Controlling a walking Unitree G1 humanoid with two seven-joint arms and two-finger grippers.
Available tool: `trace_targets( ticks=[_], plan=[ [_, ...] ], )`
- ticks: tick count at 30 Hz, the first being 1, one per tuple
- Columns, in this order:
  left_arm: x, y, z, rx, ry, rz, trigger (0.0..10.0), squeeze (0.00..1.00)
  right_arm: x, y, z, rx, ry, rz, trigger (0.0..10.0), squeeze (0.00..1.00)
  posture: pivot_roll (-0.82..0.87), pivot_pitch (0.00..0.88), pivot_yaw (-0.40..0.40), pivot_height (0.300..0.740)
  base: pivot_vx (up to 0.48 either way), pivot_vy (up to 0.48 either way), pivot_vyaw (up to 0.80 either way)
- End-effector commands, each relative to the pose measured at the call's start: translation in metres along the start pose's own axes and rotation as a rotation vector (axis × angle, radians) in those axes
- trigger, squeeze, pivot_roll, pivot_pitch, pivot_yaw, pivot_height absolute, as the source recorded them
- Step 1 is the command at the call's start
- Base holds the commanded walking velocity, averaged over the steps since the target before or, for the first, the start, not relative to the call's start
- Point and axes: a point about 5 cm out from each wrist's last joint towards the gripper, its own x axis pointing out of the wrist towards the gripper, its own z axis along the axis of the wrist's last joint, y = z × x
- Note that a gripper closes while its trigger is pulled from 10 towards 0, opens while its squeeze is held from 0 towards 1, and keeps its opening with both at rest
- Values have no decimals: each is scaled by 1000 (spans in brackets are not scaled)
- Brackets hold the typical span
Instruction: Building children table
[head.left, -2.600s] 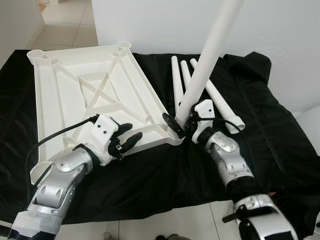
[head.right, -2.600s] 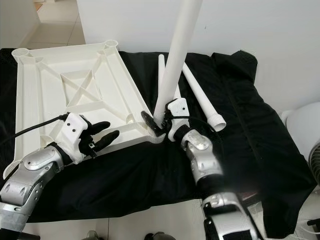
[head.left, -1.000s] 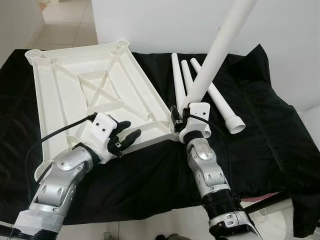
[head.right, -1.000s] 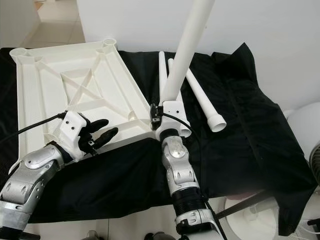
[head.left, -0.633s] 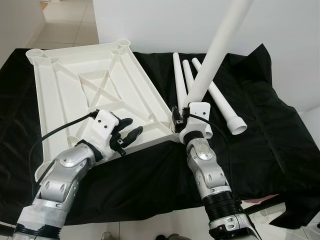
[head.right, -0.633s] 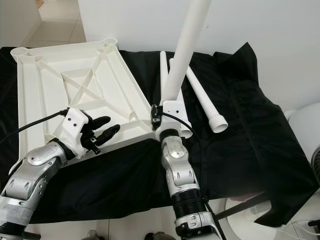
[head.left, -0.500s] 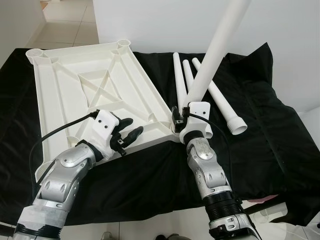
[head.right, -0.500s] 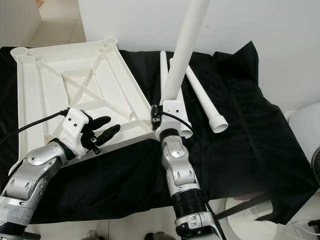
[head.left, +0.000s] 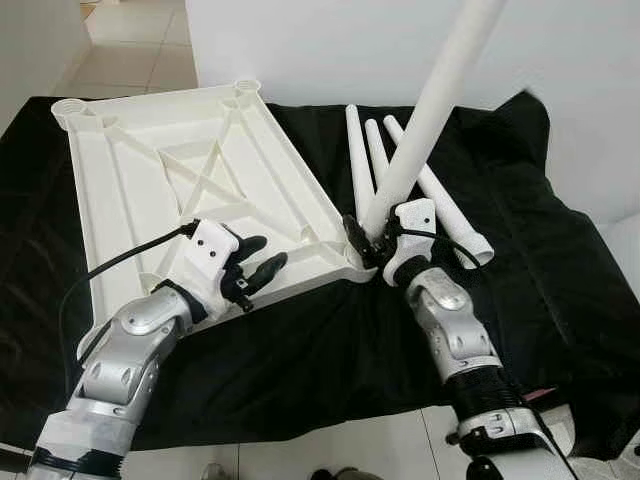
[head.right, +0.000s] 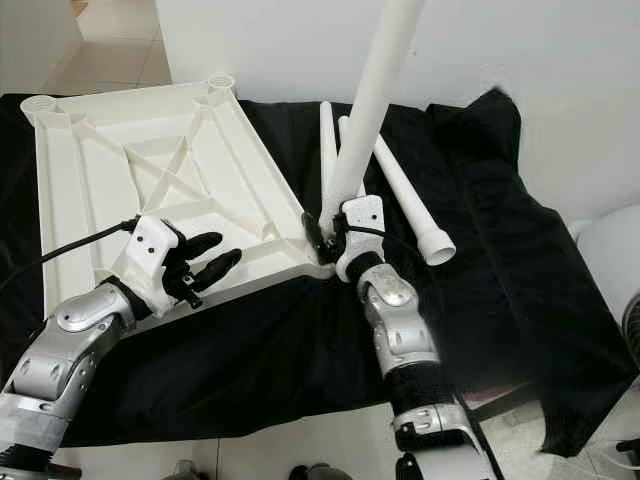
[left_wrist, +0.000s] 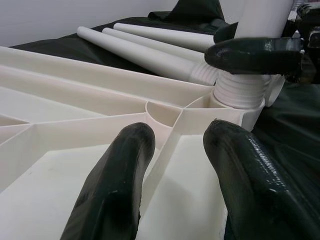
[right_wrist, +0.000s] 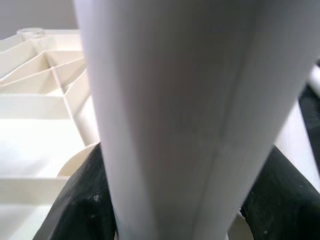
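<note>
**Right claw on the standing leg, left claw at the tabletop edge**

Now you have the white ribbed plastic tabletop (head.left: 190, 170) lying upside down on the black cloth (head.left: 560, 260) that covers the bench. Your right claw (head.left: 372, 240) is clenched round the long white plastic table leg (head.left: 425, 110), low on the shaft, and that leg stands tilted with its threaded foot at the tabletop's near corner socket (left_wrist: 239, 90). In the right wrist view the black fingers (right_wrist: 82, 210) press on either side of the leg.

Your left claw (head.left: 252, 270) sits released at the tabletop's near edge, its two fingers (left_wrist: 117, 185) spread to either side of a rib and resting on the plastic.

Three more white tapered legs (head.left: 362, 160) lie side by side on the cloth, just beyond the right claw and beside the tabletop's long edge.
</note>
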Motion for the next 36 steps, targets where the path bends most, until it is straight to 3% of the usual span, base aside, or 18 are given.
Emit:
trace_targets(
  ticks=[1,7,8,11,12,21,22,32,36],
  plan=[
    [2,-4,-1,15,8,-33,10000,0,0,-3,-5,-17,23,61,10000,0,16,87,-83,740,0,0,0],
    [3,-5,-1,15,5,-38,10000,0,1,-10,-9,-62,38,200,10000,0,17,83,-82,740,0,0,0],
    [4,-5,-1,15,5,-38,10000,0,2,-13,-8,-71,42,205,1922,0,18,81,-83,740,0,0,0],
    [4,-5,-1,15,4,-38,10000,0,2,-17,-8,-81,48,207,1922,0,18,81,-83,740,0,0,0],
    [4,-6,-1,16,4,-39,10000,0,2,-22,-9,-78,58,209,0,0,21,78,-84,740,0,0,0],
    [2,-6,-2,16,7,-37,10000,0,0,-24,-12,-9,37,208,0,0,20,81,-85,740,0,0,0],
    [2,-6,-2,15,8,-39,10000,0,1,-24,-12,-1,38,197,10000,0,20,81,-85,740,0,0,0],
    [2,-7,-2,13,9,-43,10000,0,4,-9,-11,52,34,96,10000,0,14,94,-87,740,0,0,0],
    [2,-7,-2,12,9,-47,10000,0,8,1,-10,80,50,-4,10000,0,12,103,-82,740,0,0,0]
  ],
)
